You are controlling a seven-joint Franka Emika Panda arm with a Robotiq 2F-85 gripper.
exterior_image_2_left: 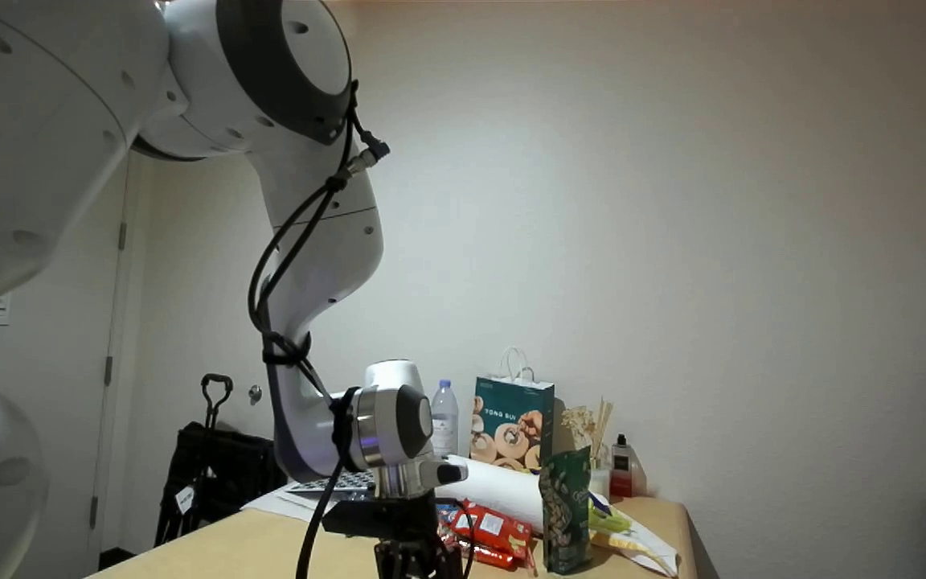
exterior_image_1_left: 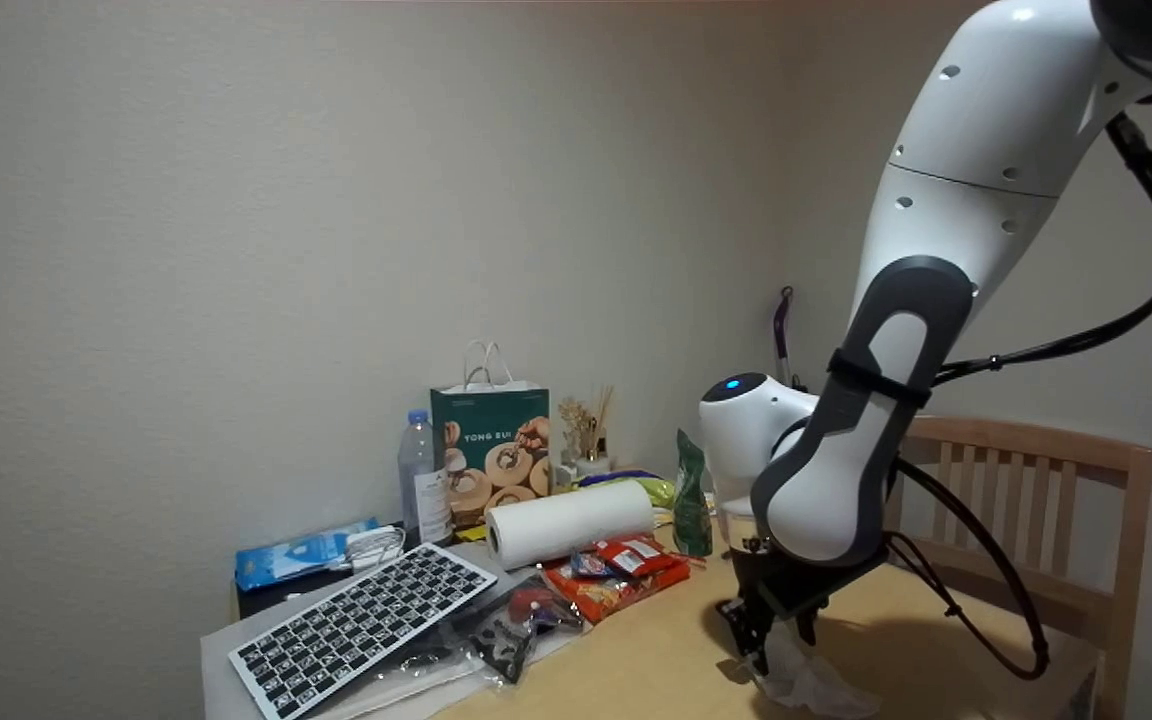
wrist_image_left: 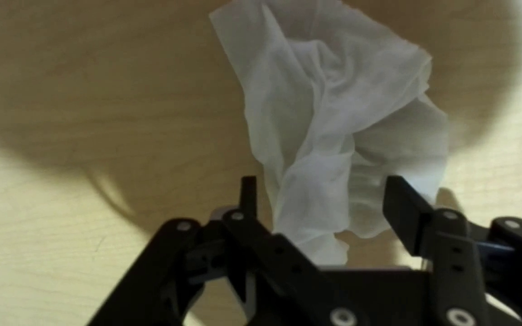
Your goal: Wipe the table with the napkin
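Here, wrist view shows my claw (wrist_image_left: 319, 194) spread apart, crumpled napkin (wrist_image_left: 326, 117) through gap; slatted chair (exterior_image_1_left: 1036, 446) only in exterior view. Tan table (exterior_image_1_left: 636, 660) below, pale wall (exterior_image_1_left: 186, 250) beyond.

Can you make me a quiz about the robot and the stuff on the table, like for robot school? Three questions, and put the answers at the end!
1. Pick one: in the wrist view, the fingers of the black two-fingered pincer are a) crossed, b) apart, or c) pressed together?
2. True or false: the crumpled white paper napkin lies on the flat light tan wooden table.
3. Fill in the colour: in both exterior views, the tall clear plastic bottle has a small round ____ cap.

Key: 1. b; 2. true; 3. blue.
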